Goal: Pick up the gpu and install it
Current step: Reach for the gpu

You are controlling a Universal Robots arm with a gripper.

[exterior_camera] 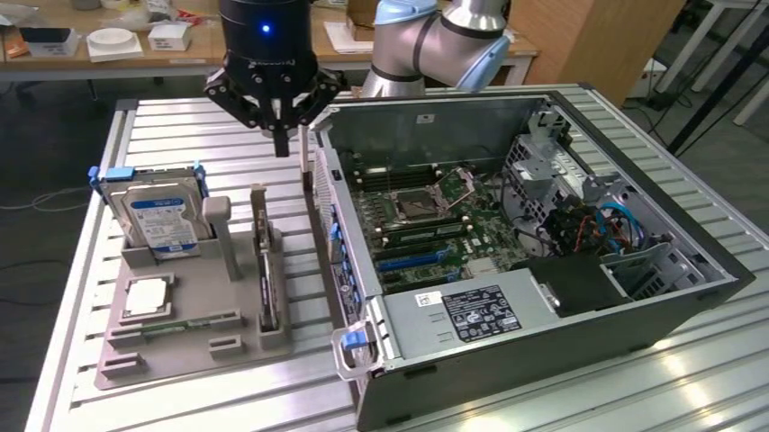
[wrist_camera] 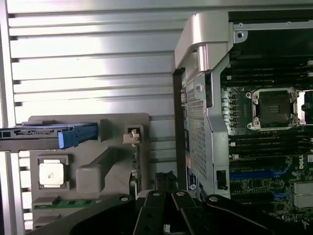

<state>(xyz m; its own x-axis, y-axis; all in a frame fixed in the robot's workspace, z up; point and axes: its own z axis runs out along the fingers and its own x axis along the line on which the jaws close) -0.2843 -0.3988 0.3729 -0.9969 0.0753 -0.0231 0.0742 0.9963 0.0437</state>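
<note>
The gpu [exterior_camera: 266, 279] is a thin dark card standing on edge in a slot of the grey holder [exterior_camera: 180, 346] on the exterior view's left. In the wrist view the gpu [wrist_camera: 137, 169] shows edge-on, with its metal bracket end [wrist_camera: 132, 136] by the holder's rim. My gripper [exterior_camera: 281, 144] hangs above the table, to one side of the card, between the holder and the open computer case [exterior_camera: 673, 297]. Its fingers are shut together with nothing in them. In the wrist view the gripper [wrist_camera: 165, 183] sits just beside the card, apart from it.
The holder also carries a hard drive [exterior_camera: 162, 220] with a blue-white label, a processor chip [exterior_camera: 147, 295] and a green memory stick [exterior_camera: 180, 326]. The case lies open with its motherboard [exterior_camera: 420, 216] facing up. A slatted metal table [exterior_camera: 180, 126] lies under everything.
</note>
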